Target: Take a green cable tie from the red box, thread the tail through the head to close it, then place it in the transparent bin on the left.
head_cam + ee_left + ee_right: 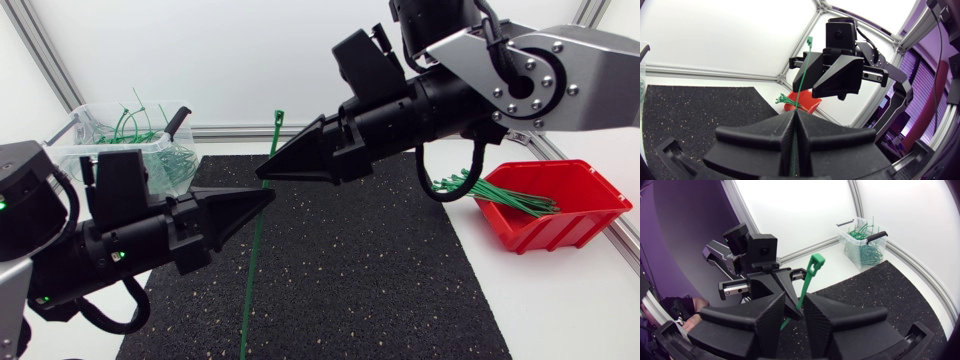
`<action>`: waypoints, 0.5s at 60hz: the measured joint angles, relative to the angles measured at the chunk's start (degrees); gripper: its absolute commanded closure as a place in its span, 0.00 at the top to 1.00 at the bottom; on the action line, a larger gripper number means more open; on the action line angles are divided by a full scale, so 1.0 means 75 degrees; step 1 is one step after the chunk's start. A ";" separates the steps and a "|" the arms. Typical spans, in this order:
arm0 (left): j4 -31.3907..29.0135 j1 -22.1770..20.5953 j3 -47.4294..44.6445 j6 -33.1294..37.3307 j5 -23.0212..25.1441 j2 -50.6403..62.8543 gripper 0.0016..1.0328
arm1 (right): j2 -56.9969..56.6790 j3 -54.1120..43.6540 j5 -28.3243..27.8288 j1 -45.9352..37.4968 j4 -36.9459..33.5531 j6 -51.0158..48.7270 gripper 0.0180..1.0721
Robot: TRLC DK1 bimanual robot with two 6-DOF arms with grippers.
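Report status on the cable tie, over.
Copy: left gripper shut on green cable tie. Then right gripper open, tie between its fingers. Not yet threaded. No obstruction seen.

"That mat (380, 270), is it rubber?"

"Looks like it: black, rough and grainy, with pale flecks. The table (560, 310) beside it is smooth matt white."

"And the machines?"

"The right arm (560, 75) is satin silver-grey metal. The left gripper (268, 193) and right gripper (262, 176) are matt black plastic."

"The rest?"

"All plastic. The red box (560, 225) is glossy, the transparent bin (75, 135) clear, the cable tie (254, 270) smooth green."
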 measured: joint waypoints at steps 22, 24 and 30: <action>-0.0023 0.0201 0.0000 -0.0020 0.0271 0.0009 0.07 | 0.0000 -0.0105 0.0259 0.0029 0.0102 -0.0003 0.05; -0.0026 0.0262 0.0000 -0.0026 0.0367 0.0038 0.16 | 0.0000 -0.0105 0.0326 0.0047 0.0111 0.0000 0.05; -0.0041 0.0458 0.0000 -0.0026 0.0627 0.0134 0.33 | -0.0003 -0.0105 0.0554 0.0047 0.0119 0.0000 0.05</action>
